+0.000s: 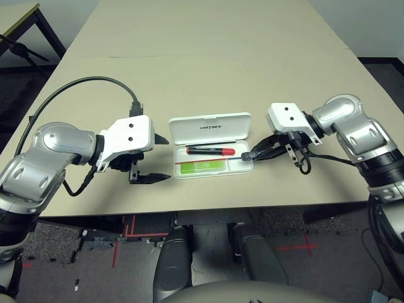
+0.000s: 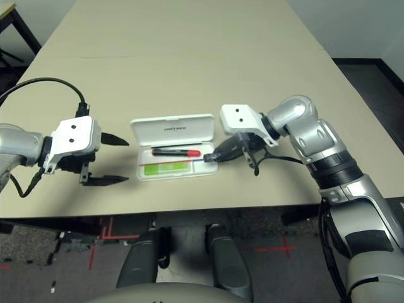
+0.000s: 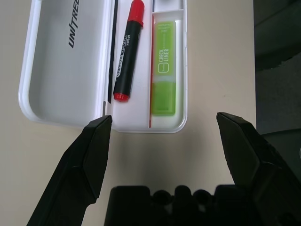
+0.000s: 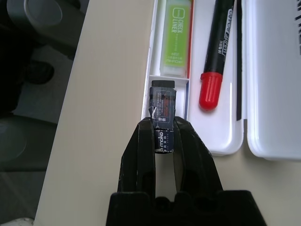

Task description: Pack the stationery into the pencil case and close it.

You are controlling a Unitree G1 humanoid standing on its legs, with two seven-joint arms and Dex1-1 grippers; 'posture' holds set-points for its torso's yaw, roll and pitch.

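Observation:
The white pencil case point(image 1: 209, 128) lies open near the table's front edge, its lid folded back to the far side. In its tray rest the black marker with a red cap point(image 1: 210, 151) and, nearer me, the lime-green highlighter point(image 1: 202, 165). My right gripper point(image 4: 163, 129) is shut on the small dark eraser in its printed sleeve, holding it over the small compartment at the tray's right end. My left gripper point(image 1: 165, 159) stands open just left of the case, apart from it, with nothing between its fingers point(image 3: 94, 141).
The table's front edge point(image 1: 252, 208) runs close below the case. A black cable point(image 1: 95, 82) loops over my left arm. A second table point(image 1: 19, 19) stands at the far left, and the tabletop stretches away behind the case.

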